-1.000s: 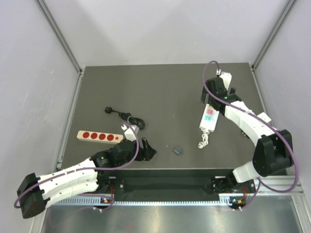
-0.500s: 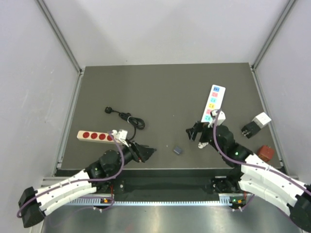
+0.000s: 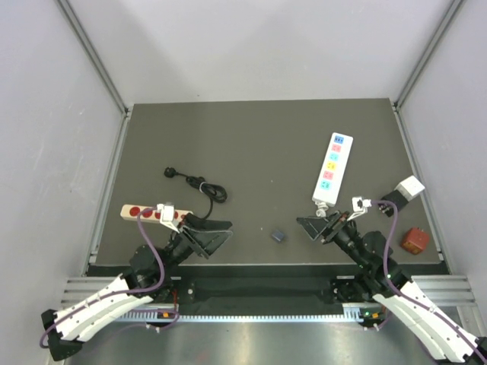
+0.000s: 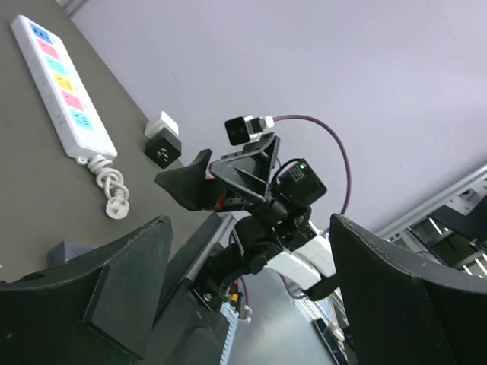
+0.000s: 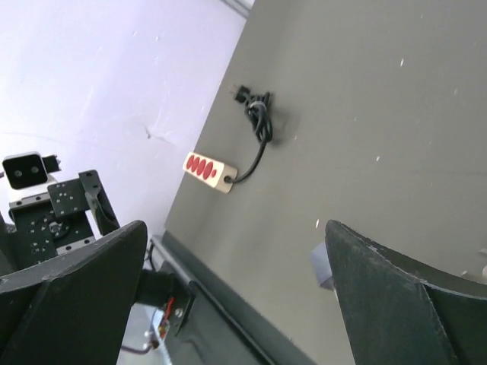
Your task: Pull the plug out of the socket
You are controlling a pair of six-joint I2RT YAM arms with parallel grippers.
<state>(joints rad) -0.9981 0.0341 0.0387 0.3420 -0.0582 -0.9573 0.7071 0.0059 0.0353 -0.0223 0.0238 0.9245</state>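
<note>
The white power strip with pink, cyan, yellow and blue outlet faces lies at the right of the mat, its short coiled cord toward me. No plug sits in its faces. It also shows in the left wrist view. A black and white cube plug lies loose to the strip's right, and shows in the left wrist view. My left gripper is open and empty near the front edge. My right gripper is open and empty just in front of the cord.
A beige strip with red spots and its black cord lie at the left, also in the right wrist view. A small grey-blue block lies between the grippers. A red-brown object sits at the right front.
The left gripper has risen. The right gripper left the strip's far end and came to the front. The cube plug now lies uncovered right of the strip.
</note>
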